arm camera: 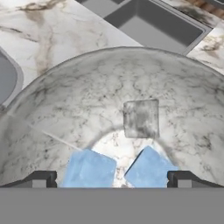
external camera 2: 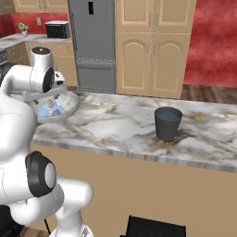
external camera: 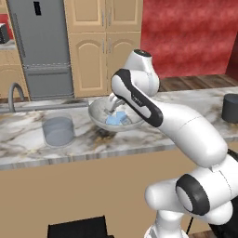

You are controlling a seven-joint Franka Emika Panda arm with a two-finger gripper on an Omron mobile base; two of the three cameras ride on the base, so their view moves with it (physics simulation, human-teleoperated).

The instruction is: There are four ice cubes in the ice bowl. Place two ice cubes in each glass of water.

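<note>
My hand (arm camera: pixel 112 180) hangs inside the ice bowl (arm camera: pixel 57 109), fingers spread wide and holding nothing, one tip at each lower corner of the hand view. Two ice cubes (arm camera: pixel 89 169) lie side by side between them at the bottom centre of the frame (a third, greyer one sits higher, mid-frame, on the bowl's slope). To do this well I should centre on a single cube, lower until the tips straddle it alone, then close gently so the neighbour isn't nudged. The pale glass (external camera: pixel 58 131) waits at left centre of the left base view, the dark glass (external camera 2: pixel 167 123) at right centre of the right base view, both on the bench (external camera 2: pixel 115 127).
</note>
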